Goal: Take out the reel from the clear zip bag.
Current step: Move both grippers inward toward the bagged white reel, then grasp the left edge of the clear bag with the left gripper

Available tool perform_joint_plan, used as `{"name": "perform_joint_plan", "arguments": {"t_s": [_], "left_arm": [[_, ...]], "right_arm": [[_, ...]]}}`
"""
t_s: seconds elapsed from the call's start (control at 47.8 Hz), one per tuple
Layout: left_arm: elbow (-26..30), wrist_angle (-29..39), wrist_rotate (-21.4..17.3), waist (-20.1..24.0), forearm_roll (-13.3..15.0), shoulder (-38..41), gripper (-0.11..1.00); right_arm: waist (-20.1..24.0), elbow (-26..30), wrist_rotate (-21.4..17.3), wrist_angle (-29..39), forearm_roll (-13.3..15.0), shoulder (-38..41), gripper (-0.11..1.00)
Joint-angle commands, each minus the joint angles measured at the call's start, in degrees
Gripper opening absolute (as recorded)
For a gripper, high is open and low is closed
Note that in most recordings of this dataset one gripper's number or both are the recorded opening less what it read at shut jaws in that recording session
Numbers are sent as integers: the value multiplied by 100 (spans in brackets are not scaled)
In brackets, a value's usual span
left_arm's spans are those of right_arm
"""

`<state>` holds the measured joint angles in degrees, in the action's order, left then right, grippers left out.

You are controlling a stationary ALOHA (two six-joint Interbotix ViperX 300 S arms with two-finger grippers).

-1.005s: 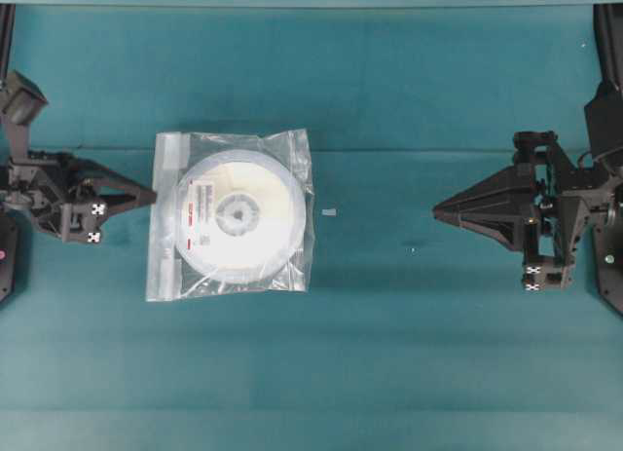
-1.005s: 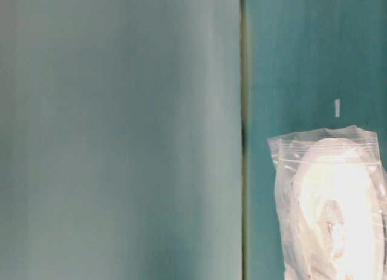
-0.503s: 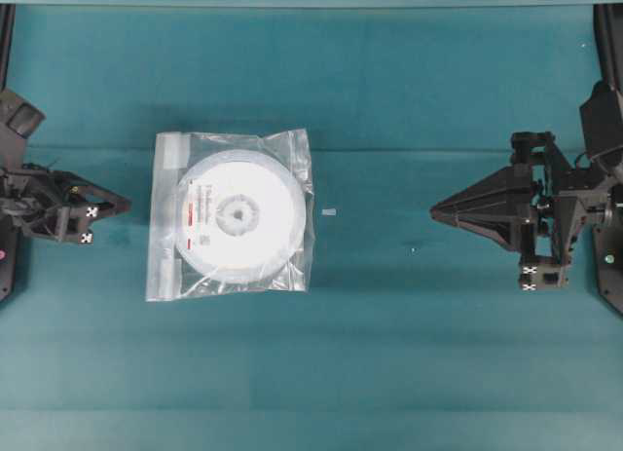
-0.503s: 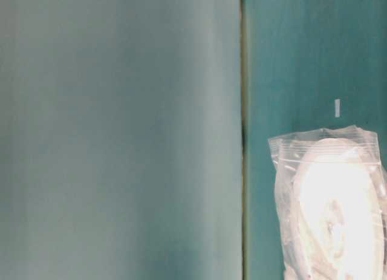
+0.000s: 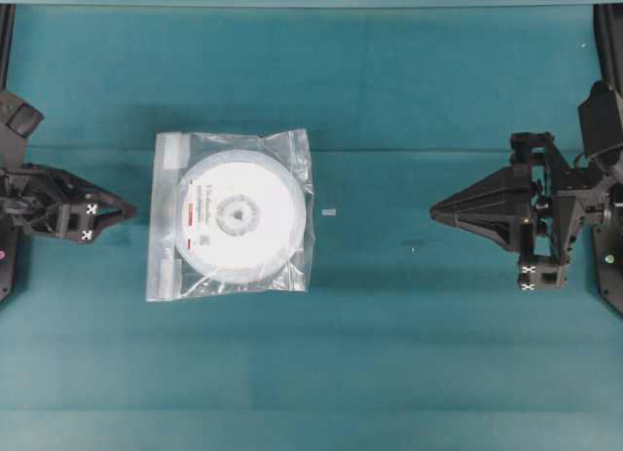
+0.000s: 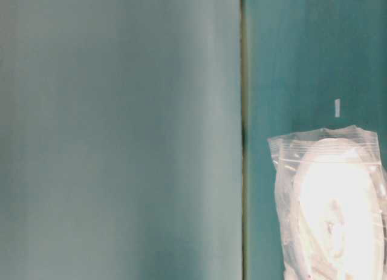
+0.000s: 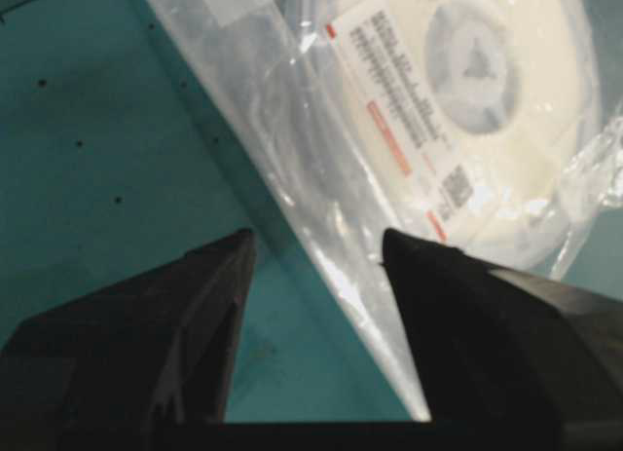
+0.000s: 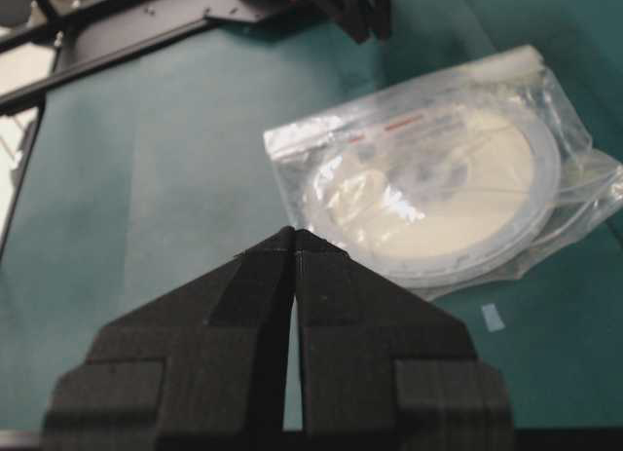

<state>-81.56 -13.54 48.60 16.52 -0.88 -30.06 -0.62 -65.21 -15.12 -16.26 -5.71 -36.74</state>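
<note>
The reel [image 5: 238, 215] lies flat inside the clear zip bag [image 5: 297, 149] on the teal table [image 5: 389, 354], left of centre, with the left gripper [image 7: 316, 251] spread open just beside the bag's zip edge and the right gripper [image 8: 294, 239] pressed closed, empty, well apart.

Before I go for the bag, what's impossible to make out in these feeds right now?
- Whether the clear zip bag is sealed: overhead too small, glare in the left wrist view.
- Label codes on the reel: blurred.
- Table-level view: frame edge cuts off the bag; both arms out of frame.
</note>
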Motion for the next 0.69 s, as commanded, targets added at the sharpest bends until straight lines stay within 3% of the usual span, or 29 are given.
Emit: {"name": "perform_joint_plan", "arguments": {"t_s": [0.0, 0.105, 0.314, 0.67], "left_arm": [[-9, -149, -9, 44, -18, 26, 90], [-70, -246, 0, 79, -18, 62, 84], [-141, -694, 79, 167, -18, 325, 84], [105, -1635, 281, 193, -9, 1644, 86]], "right_arm": [[-9, 105, -70, -26, -18, 0, 0], [-9, 105, -70, -26, -18, 0, 0], [-9, 105, -70, -26, -18, -9, 0], [-9, 97, -70, -26, -18, 0, 0]]}}
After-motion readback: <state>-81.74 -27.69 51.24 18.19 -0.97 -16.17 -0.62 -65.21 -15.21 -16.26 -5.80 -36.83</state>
